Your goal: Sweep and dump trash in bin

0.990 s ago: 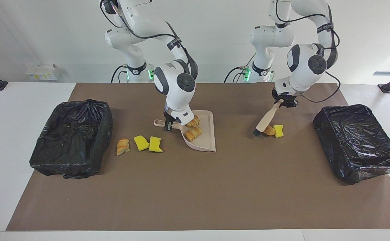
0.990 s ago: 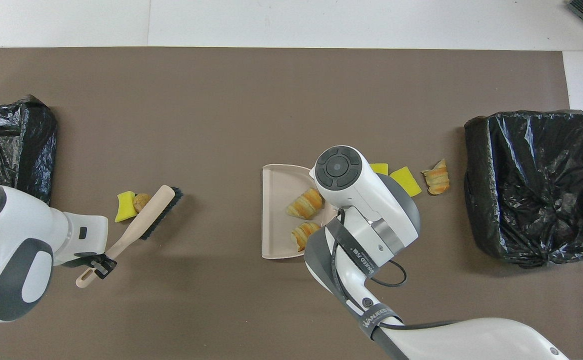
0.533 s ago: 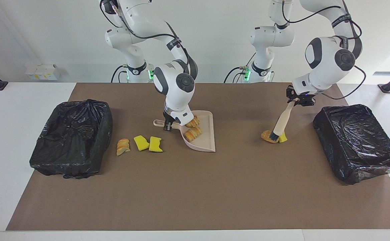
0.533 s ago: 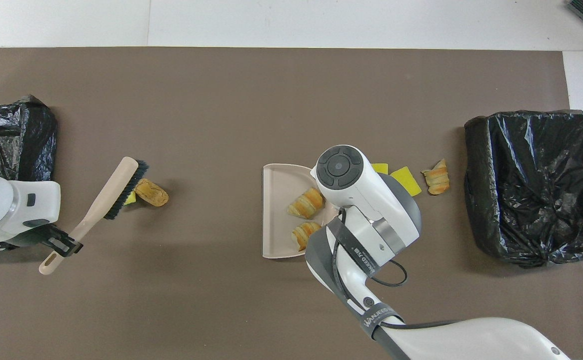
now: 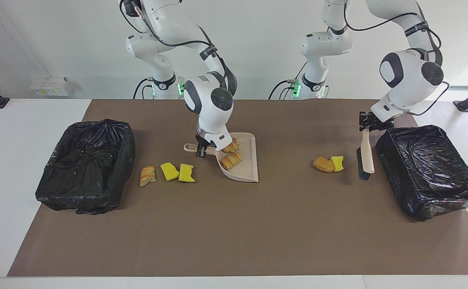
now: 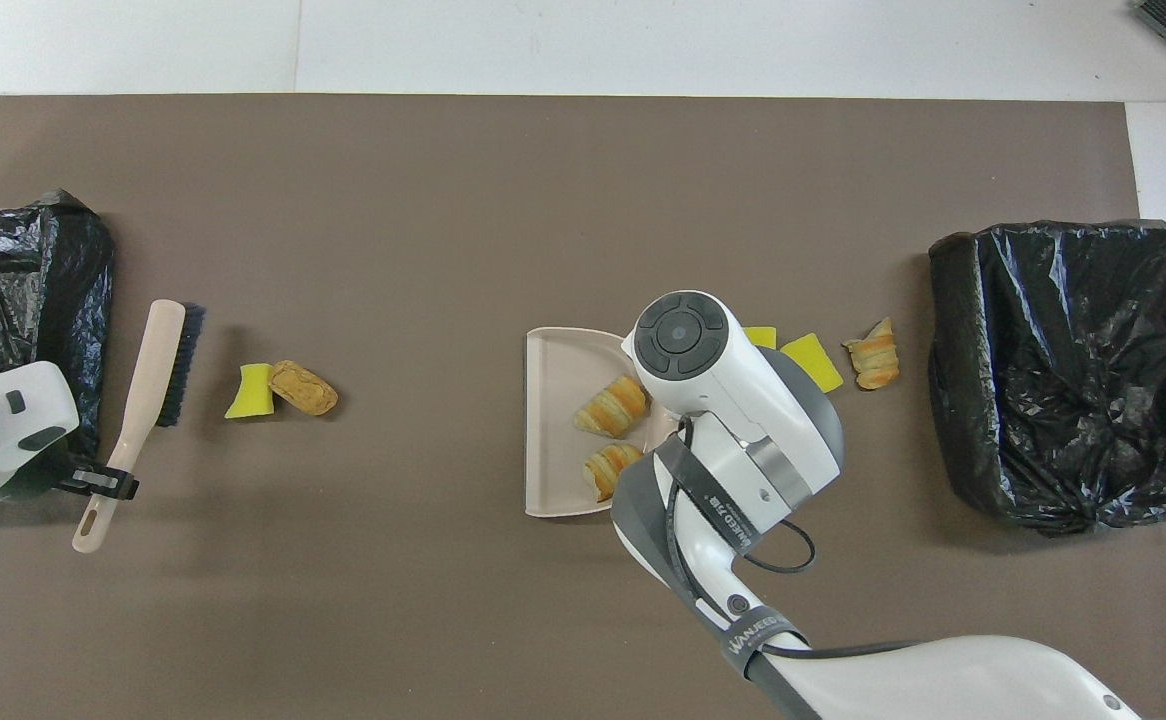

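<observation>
While left gripper (image 5: 365,127) jaws grip brush (image 5: 365,154) beside two trash pieces (image 5: 328,163) | right gripper (image 5: 202,149) jaws clamp dustpan (image 5: 245,160) handle, two pieces inside | three (image 5: 167,172) near bin (image 5: 85,164)

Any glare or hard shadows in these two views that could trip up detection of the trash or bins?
Facing view: sheen streaks on both bin liners; shadows under the brush and dustpan are soft. Overhead view: glare patches on the liner toward the right arm's end; the right arm's wrist covers part of a yellow sponge; trash edges look crisp.
</observation>
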You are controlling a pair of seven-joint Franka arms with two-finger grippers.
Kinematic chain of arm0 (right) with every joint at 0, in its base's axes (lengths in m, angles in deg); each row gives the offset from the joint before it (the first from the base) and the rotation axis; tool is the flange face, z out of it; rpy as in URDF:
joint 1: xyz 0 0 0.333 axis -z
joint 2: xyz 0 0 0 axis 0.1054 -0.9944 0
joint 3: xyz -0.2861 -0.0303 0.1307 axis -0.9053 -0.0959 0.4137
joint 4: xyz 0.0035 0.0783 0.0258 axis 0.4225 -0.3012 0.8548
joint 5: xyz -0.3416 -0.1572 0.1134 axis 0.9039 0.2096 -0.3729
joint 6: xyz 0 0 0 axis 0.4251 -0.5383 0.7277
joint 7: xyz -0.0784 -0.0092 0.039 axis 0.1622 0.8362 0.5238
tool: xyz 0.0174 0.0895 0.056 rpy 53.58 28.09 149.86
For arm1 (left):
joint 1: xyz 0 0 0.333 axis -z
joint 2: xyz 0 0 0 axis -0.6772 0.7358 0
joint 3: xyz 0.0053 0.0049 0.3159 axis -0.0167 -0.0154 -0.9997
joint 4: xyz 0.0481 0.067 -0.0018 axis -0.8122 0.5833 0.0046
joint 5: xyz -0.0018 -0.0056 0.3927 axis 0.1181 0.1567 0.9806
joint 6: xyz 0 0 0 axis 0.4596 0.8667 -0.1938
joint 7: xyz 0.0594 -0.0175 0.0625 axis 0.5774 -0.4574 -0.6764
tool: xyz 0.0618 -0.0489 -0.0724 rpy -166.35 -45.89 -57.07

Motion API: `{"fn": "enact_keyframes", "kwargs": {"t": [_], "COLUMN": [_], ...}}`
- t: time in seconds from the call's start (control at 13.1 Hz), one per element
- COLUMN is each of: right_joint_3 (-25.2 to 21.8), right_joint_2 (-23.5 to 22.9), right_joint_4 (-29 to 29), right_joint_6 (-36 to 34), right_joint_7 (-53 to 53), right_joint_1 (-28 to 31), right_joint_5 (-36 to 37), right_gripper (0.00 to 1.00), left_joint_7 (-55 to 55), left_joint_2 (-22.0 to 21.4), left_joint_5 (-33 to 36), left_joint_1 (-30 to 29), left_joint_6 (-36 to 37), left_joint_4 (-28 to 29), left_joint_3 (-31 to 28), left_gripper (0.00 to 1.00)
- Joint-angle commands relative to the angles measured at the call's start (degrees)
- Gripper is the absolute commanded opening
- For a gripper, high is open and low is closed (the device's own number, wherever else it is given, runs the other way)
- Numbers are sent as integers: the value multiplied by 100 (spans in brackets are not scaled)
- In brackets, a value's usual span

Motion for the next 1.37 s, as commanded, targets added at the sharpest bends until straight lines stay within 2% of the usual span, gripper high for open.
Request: {"fn": "enact_keyframes", "kwargs": {"t": [0.0,0.08,0.38,0.53,0.76,1.07,1.22,1.29], "right_joint_3": [49,49,49,49,49,58,49,49], "right_joint_2": [120,120,129,129,129,129,129,129], "right_joint_4": [-213,-221,-274,-274,-274,-274,-283,-283], "right_joint_6": [187,240,258,266,258,266,266,266], "right_joint_7": [-132,-141,-141,-149,-149,-158,-158,-158], "right_joint_1": [98,107,107,116,116,177,177,177], "right_joint_5": [37,37,37,37,28,37,37,37], "right_gripper": [0,0,0,0,0,0,0,0], "left_joint_7": [-984,-1440,-2849,-3323,-4403,-4398,-4398,-4467], "left_joint_2": [-264,-378,-284,-90,103,288,656,684], "left_joint_5": [82,82,4,-564,-1269,-1394,-1403,-1455], "left_joint_1": [133,413,1652,2310,3540,4640,4975,5064], "left_joint_6": [-189,-188,-100,-188,-197,-153,-214,-215], "left_joint_4": [559,761,746,693,202,-378,-642,-721], "left_joint_3": [71,71,89,89,89,115,141,124], "left_gripper": [0,0,0,0,0,0,0,0]}}
